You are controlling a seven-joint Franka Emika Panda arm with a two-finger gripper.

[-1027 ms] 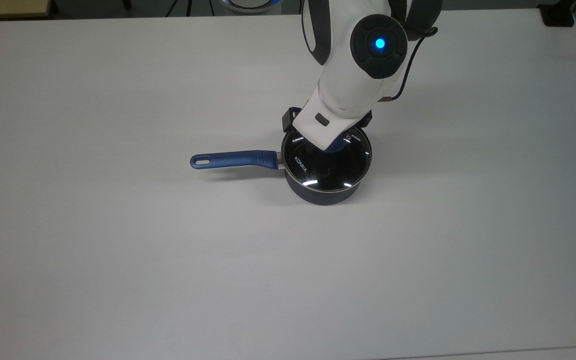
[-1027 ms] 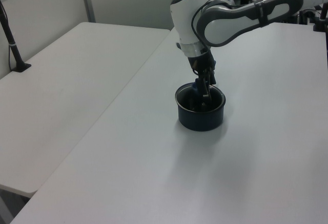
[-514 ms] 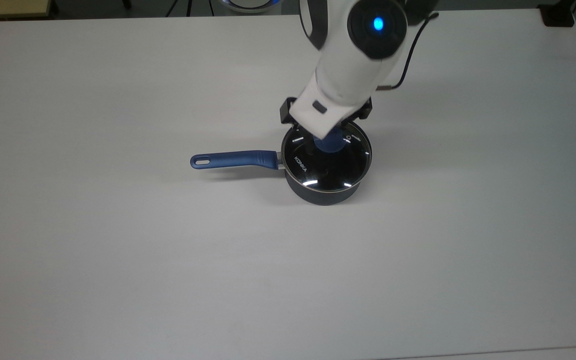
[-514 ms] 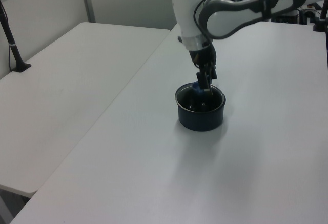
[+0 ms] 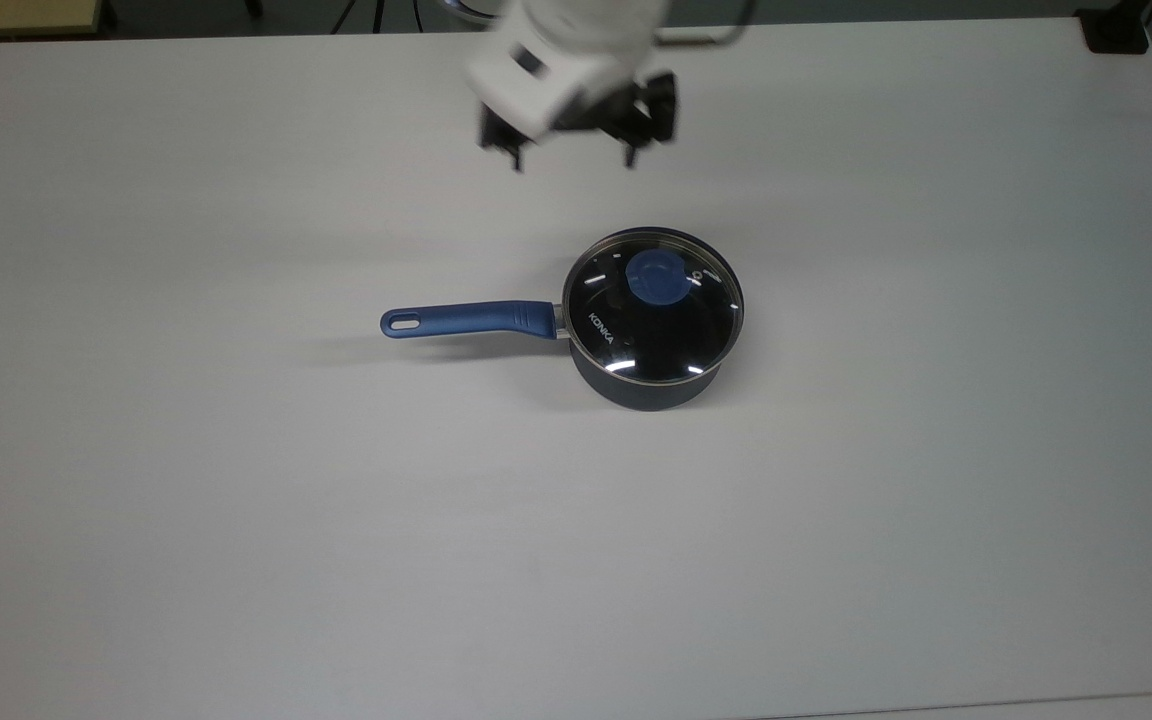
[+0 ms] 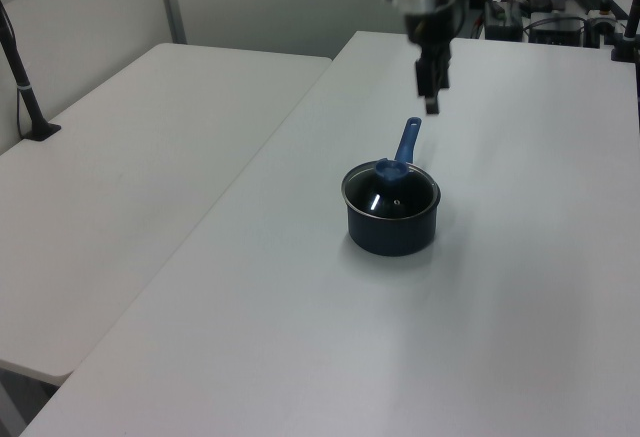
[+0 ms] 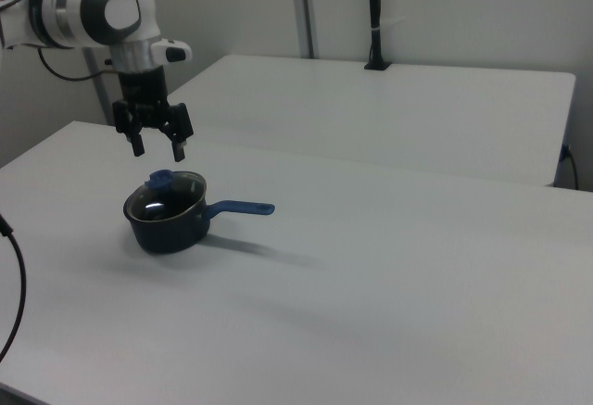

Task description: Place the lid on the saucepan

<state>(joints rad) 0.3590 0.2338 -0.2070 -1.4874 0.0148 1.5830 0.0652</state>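
Observation:
The saucepan (image 5: pixel 651 392) stands near the middle of the white table, dark outside, its blue handle (image 5: pixel 466 319) pointing toward the top view's left. The glass lid (image 5: pixel 652 318) with its blue knob (image 5: pixel 660 277) lies flat on the pan's rim. The saucepan (image 6: pixel 392 229) and lid (image 6: pixel 395 193) also appear in the left view, and the saucepan (image 7: pixel 167 226) and lid (image 7: pixel 169 197) in the right view. My gripper (image 5: pixel 573 155) hangs open and empty above the table, up and back from the pan. In the right view the gripper (image 7: pixel 159 147) is above the knob (image 7: pixel 160 179), well apart from it.
A second white table (image 6: pixel 150 137) adjoins this one, with a black post (image 6: pixel 25 87) clamped to its far edge. A black object (image 5: pixel 1116 30) sits at the top view's upper right corner. A dark cable (image 7: pixel 14 284) hangs at the right view's left edge.
The gripper has let go of the lid's knob, risen, and drawn back toward the top view's upper left. The lid stays on the saucepan, and the knob is now uncovered.

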